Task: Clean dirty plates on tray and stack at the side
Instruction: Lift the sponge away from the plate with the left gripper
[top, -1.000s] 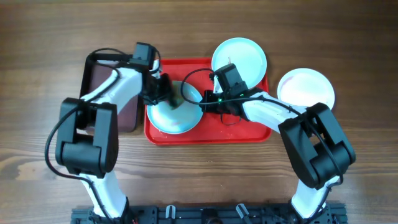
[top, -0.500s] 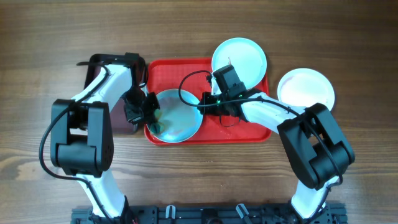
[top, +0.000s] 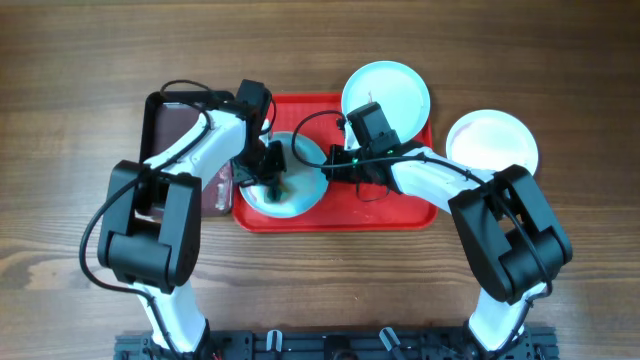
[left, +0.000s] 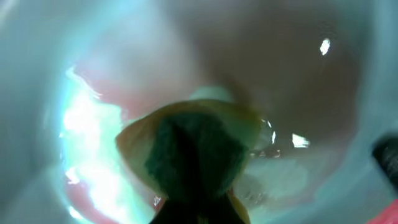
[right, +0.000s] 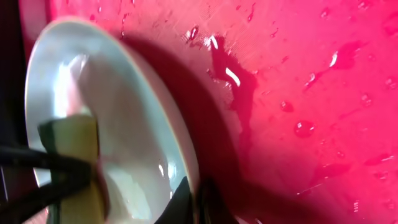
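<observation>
A pale turquoise plate (top: 298, 188) stands tilted on the red tray (top: 400, 205). My right gripper (top: 328, 166) is shut on its right rim; in the right wrist view the fingers (right: 186, 198) pinch the rim of the plate (right: 137, 118). My left gripper (top: 268, 176) is shut on a yellow and dark green sponge (left: 186, 146) that presses on the plate's face (left: 311, 93), where a faint reddish smear shows. The sponge (right: 78, 146) also shows in the right wrist view. A second turquoise plate (top: 386, 95) rests on the tray's back right corner. A white plate (top: 491, 143) lies on the table to the right.
A narrow dark brown tray (top: 178, 135) lies left of the red tray, under my left arm. Water drops cover the red tray floor (right: 305, 93). Bare wooden table (top: 320, 280) lies in front of the tray.
My left gripper with the sponge swung from the plate's left edge back right onto its face. The right gripper has kept its hold on the rim.
</observation>
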